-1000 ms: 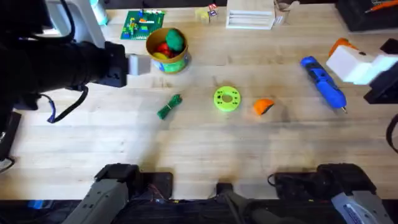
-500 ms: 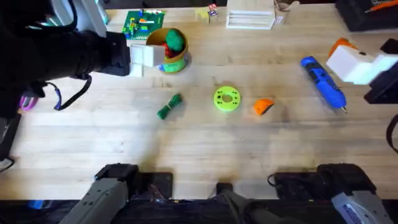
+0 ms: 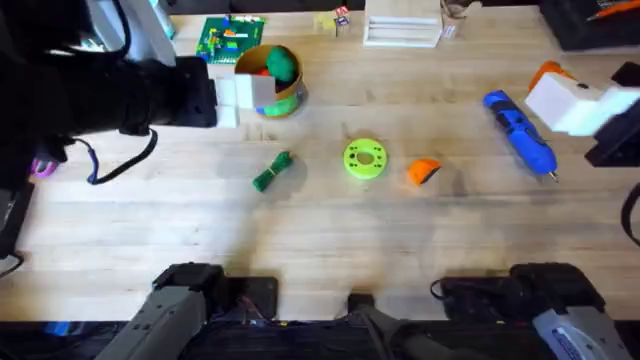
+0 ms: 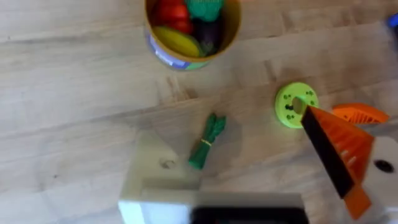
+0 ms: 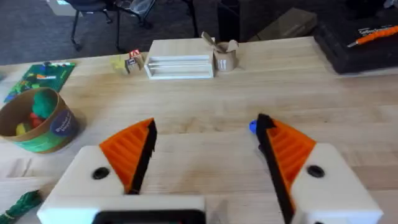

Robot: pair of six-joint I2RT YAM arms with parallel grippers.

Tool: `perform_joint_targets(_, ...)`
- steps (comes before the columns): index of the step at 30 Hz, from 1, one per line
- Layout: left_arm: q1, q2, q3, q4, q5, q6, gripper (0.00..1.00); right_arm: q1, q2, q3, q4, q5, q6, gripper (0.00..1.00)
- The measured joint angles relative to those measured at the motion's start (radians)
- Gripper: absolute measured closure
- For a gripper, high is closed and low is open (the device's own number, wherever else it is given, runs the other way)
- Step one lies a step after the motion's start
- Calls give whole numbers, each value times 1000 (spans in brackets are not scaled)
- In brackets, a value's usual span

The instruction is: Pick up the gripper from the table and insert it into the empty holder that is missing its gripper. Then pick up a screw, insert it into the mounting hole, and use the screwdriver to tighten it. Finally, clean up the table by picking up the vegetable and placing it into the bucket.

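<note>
The orange ribbed gripper [image 3: 424,171] lies on the table right of a lime-green disc [image 3: 364,159]; it also shows in the left wrist view [image 4: 360,113]. My left gripper [image 3: 240,92] hovers beside the bucket [image 3: 270,80], open and holding nothing. In its wrist view [image 4: 233,134] one finger carries an orange pad [image 4: 339,149], the other is the plain white holder [image 4: 152,177]. The dark-green vegetable [image 3: 272,172] [image 4: 207,142] lies in front of the bucket [image 4: 189,28]. The blue screwdriver [image 3: 520,130] lies at the right, next to my open, empty right gripper [image 3: 560,92] [image 5: 206,124].
The bucket [image 5: 37,121] holds red, yellow and green toys. A white rack [image 3: 402,30] and a green toy board [image 3: 230,38] stand along the far edge. A dark case [image 5: 360,43] sits at the far right. Bare wood spreads across the near half of the table.
My left arm has moved right, bringing its gripper from left of the bucket to right beside it. The right arm and the table's objects have not moved.
</note>
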Motion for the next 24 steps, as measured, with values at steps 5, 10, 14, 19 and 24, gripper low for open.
perform_joint_targets(5, -70, 36, 0, 189, 108, 99, 8, 0, 0, 0, 0, 0, 0, 10)
perform_joint_targets(10, -212, 56, -16, 316, 119, 158, 8, 0, 0, 0, 0, 0, 0, 10)
perform_joint_targets(14, -334, 26, -108, 476, 102, 181, 8, 0, 0, 0, -1, 0, 0, 10)
perform_joint_targets(19, -440, -97, -352, 736, 76, 192, 8, 0, 0, 0, 0, 0, 0, 10)
perform_joint_targets(24, -495, -305, -644, 1002, 60, 176, 7, 0, 0, 0, 0, 0, 0, 10)
